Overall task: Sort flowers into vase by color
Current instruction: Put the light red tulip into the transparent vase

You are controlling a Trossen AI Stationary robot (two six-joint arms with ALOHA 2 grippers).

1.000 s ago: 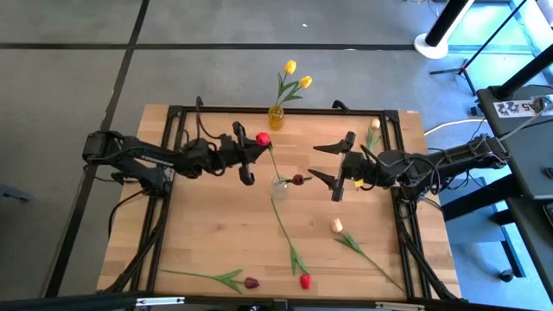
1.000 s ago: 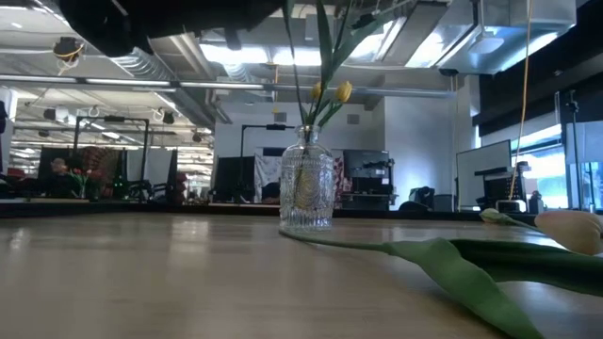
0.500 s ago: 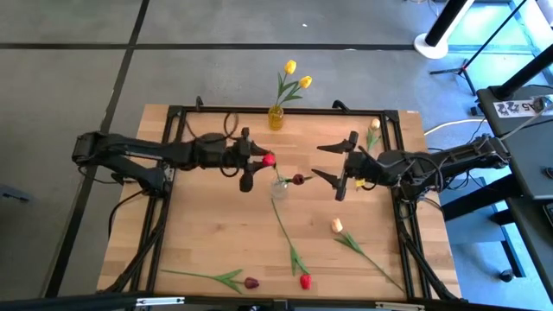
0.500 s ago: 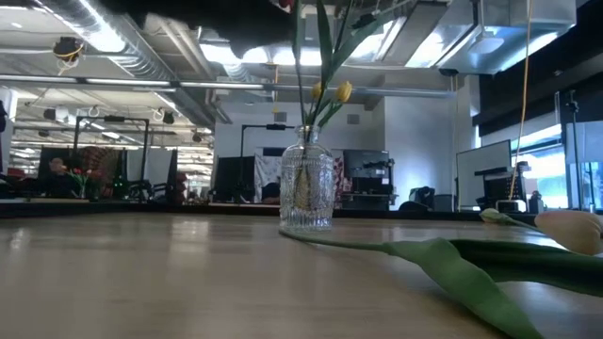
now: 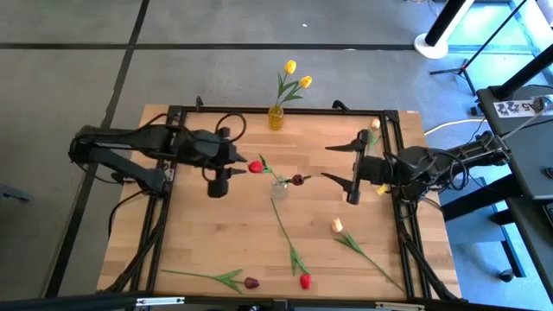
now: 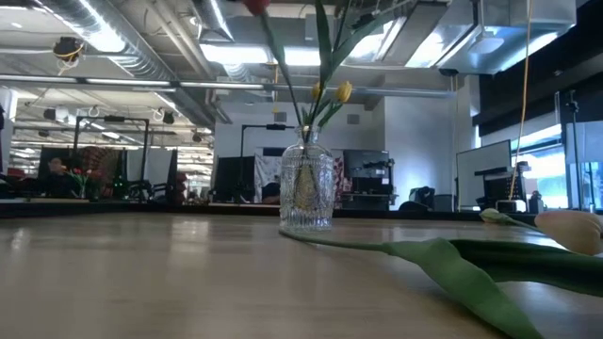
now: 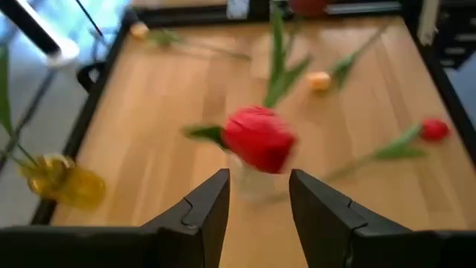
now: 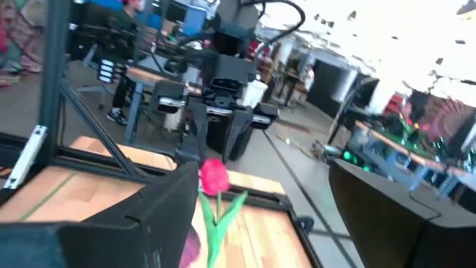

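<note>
The red tulip (image 5: 256, 166) stands in the clear vase (image 5: 279, 187) at bench (image 5: 207, 242) centre, beside a maroon one (image 5: 298, 180), leaning toward 10 o'clock. The left gripper (image 5: 226, 164) hovers at 9 o'clock of the vase, fingers (image 7: 206, 211) released, the head just off their tips: this placement looks done. The next move, I judge, calls for picking up another loose tulip, such as the red one (image 5: 305, 281) at 6 o'clock. The right gripper (image 5: 352, 168) draws back to the right at 3 o'clock, fingers spread wide. Yellow tulips (image 5: 295, 78) fill the yellow vase (image 5: 276, 117) at 12.
</note>
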